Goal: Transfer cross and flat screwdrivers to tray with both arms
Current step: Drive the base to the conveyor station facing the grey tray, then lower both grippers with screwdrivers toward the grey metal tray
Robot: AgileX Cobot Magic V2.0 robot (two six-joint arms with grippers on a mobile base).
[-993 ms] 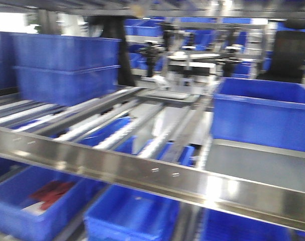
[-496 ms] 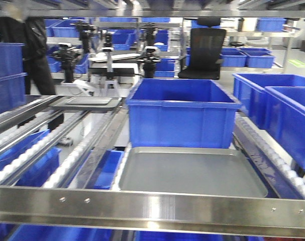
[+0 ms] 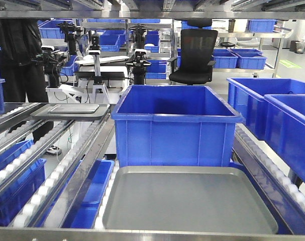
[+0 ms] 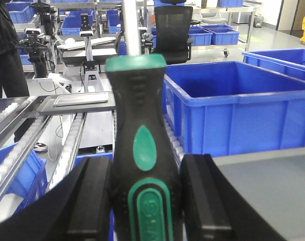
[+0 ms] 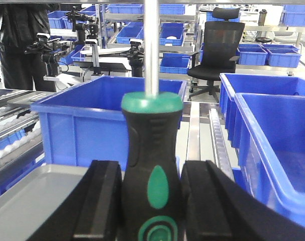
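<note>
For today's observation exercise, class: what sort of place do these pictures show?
Probably a warehouse or factory picking line: blue plastic bins sit on roller conveyor racks, a grey metal tray lies in front, and other robot rigs stand behind.

Industrial warehouse or robot test floor. Roller conveyor racks (image 3: 52, 175), big blue plastic bins (image 3: 175, 123), metal shelving with more bins (image 3: 242, 55), other robot arm rigs (image 3: 94, 55), office chair (image 3: 195, 50).
</note>
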